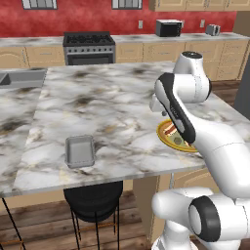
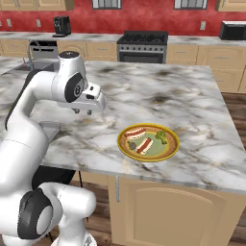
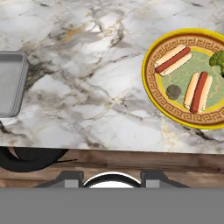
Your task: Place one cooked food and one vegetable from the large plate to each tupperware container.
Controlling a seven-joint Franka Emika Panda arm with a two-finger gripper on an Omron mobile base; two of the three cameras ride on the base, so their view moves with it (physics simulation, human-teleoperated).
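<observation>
Resting on bench: a marbled bench (image 1: 112, 97) is seen carrying the task's things, listed here from left to right
Tupperware container: a grey tray (image 1: 79, 151) is seen lying near the front edge of the bench, well apart from the plate; it is seen empty in the left base view; its rounded corner (image 3: 11, 83) is cut by the left edge of the hand view; whether a second tray lies beside it cannot be told
Stool: a dark round stool (image 1: 93, 197) is seen under the bench edge, below the tray
Tool: the tool (image 2: 82, 111) is held above the bare bench between tray and plate; its jaws are spread open and nothing is seen gripped; it touches neither tray nor plate
Large plate: the large plate (image 2: 171, 150) is seen near the front edge, right of the tool
Plate contents: two hot dogs (image 3: 173, 59) (image 3: 198, 90), a small dark round piece (image 3: 174, 91) and a green broccoli floret (image 3: 217, 60) are seen lying on it; the floret is at the far right
</observation>
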